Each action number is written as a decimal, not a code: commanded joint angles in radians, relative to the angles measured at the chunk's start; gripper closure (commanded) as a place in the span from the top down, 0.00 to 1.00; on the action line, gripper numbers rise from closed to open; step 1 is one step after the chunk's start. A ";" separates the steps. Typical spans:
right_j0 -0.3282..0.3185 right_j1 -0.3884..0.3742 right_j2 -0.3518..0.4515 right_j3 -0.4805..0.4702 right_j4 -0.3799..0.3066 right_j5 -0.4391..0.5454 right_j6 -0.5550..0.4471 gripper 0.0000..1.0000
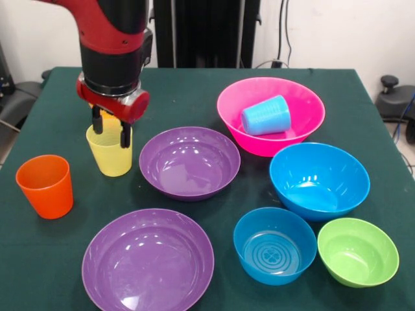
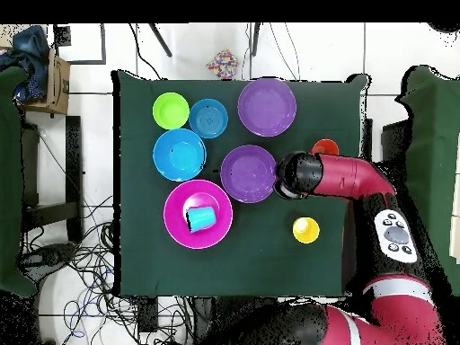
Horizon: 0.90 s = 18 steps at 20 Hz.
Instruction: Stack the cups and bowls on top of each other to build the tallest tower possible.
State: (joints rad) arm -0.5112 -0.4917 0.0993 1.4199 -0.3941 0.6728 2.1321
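Note:
My gripper (image 1: 111, 129) hangs at the left of the front view, open, its fingers (image 1: 124, 135) apart at the rim of an upright yellow cup (image 1: 110, 155). An orange cup (image 1: 45, 184) stands left of it. Another yellow cup (image 2: 305, 230) shows whole only in the overhead view. A light blue cup (image 1: 266, 115) lies on its side in the big pink bowl (image 1: 305, 123). Two purple bowls (image 1: 189, 162) (image 1: 148, 259), a big blue bowl (image 1: 319, 180), a small blue bowl (image 1: 275, 245) and a green bowl (image 1: 358, 251) sit apart on the table.
The table wears a dark green cloth (image 1: 58, 246). In the overhead view my arm (image 2: 346, 178) covers the cup under the gripper and part of the orange cup (image 2: 324, 145). Cables lie on the floor beside the table (image 2: 81, 260).

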 commanded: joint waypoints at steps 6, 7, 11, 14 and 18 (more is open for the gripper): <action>0.034 0.074 -0.014 -0.036 -0.075 0.028 -0.061 1.00; 0.035 0.074 -0.013 -0.034 -0.076 0.026 -0.068 1.00; 0.055 0.065 -0.030 -0.026 -0.084 0.011 -0.059 1.00; 0.054 0.067 -0.026 -0.005 -0.069 0.004 -0.052 1.00; 0.068 0.068 -0.036 -0.001 -0.064 -0.015 -0.030 1.00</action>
State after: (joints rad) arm -0.4753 -0.4619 0.0369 1.4085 -0.3939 0.6728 2.1321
